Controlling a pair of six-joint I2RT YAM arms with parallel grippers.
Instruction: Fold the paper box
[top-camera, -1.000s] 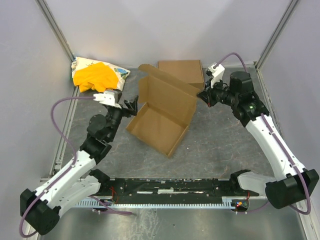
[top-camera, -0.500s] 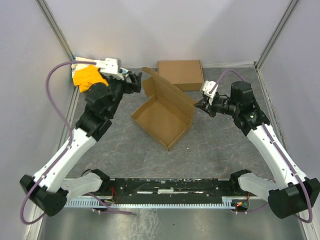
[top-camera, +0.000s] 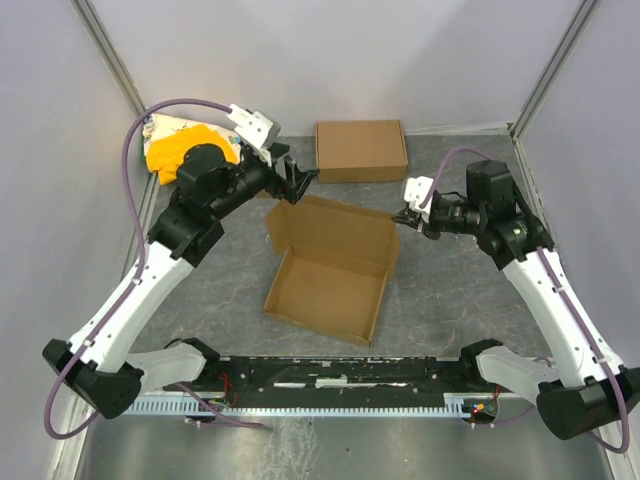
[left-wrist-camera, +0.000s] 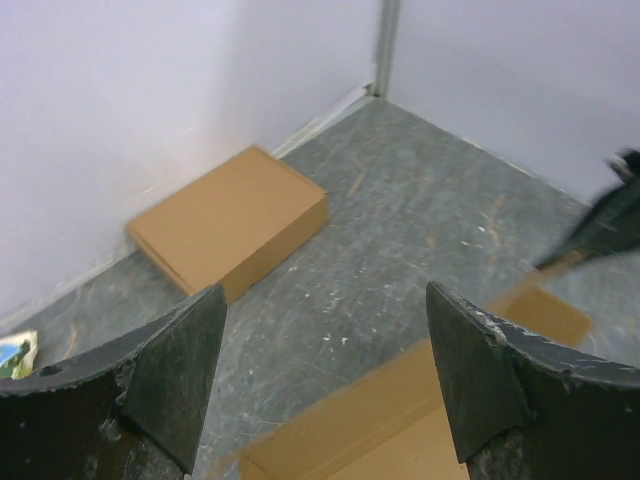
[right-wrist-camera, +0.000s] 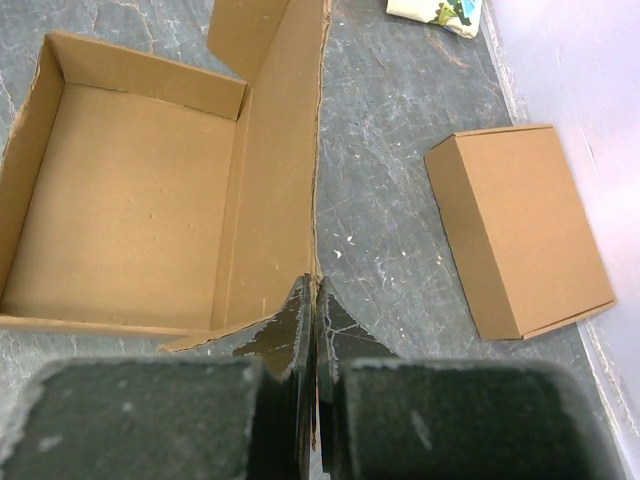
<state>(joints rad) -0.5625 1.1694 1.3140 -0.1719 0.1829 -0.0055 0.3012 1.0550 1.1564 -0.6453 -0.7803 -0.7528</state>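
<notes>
The paper box (top-camera: 330, 275) lies in the middle of the table as a brown open tray, its back lid panel standing up. My right gripper (top-camera: 403, 217) is shut on the right end of that lid panel. In the right wrist view the thin cardboard edge runs straight into my pinched gripper (right-wrist-camera: 315, 285), with the tray (right-wrist-camera: 130, 210) to the left. My left gripper (top-camera: 297, 180) hangs open above the lid's far-left corner and holds nothing. Its wrist view shows the gripper (left-wrist-camera: 323, 300) wide apart over the box edge (left-wrist-camera: 400, 410).
A second closed brown carton (top-camera: 361, 150) sits by the back wall, also in view as the carton (left-wrist-camera: 225, 215) and the carton (right-wrist-camera: 525, 225). A yellow cloth bundle (top-camera: 180, 150) on a printed bag lies in the back left corner. Grey walls enclose the table.
My left arm has risen from the box's left side and swung right to above the lid's far-left corner, opening wider. The box has turned and slid nearer; my right gripper came nearer with the lid edge.
</notes>
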